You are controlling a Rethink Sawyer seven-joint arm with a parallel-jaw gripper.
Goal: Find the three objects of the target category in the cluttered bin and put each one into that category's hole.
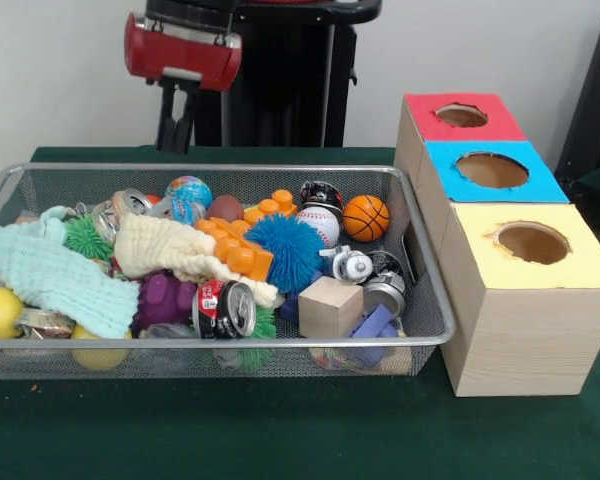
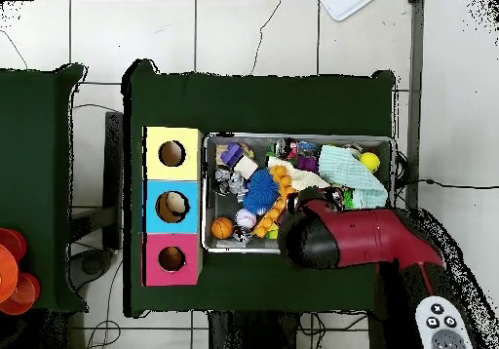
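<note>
Bright, even room light; soft, faint shadows.

Silver wire-mesh bin on dark green tablecloth. Spiky blue rubber ball, orange basketball with black lines, white baseball with red stitching, mint knitted cloth. Box tops red, blue, yellow.

Red arm over cluttered bin

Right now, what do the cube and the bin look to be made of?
The cube looks like plain unfinished wood: pale, matte, faint grain. The bin looks like metal wire mesh with a shiny silver rim; contents show through its walls.
</note>
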